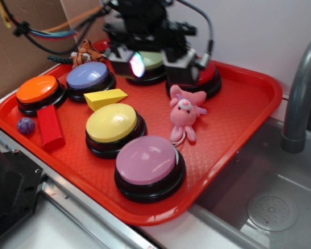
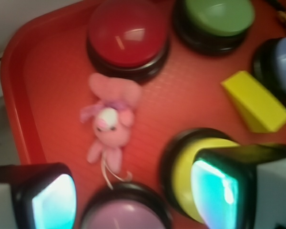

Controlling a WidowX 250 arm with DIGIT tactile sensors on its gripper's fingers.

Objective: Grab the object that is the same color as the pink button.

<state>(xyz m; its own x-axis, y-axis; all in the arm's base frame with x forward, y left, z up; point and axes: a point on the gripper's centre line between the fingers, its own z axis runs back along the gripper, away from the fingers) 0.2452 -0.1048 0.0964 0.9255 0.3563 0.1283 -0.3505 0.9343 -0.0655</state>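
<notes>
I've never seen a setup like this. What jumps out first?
A bright red tray crowded with big dome buttons, the pink button nearest the front. A small pink plush pig lies among them, below the red button. The robot's tool hangs above, open and empty.

no readable text, labels, brands, numbers or signs in either view

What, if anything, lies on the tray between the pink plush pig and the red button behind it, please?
Nothing does. In the wrist view the plush pig lies just in front of the red button, its legs almost at the button's black base, with only bare red tray around them.
</notes>
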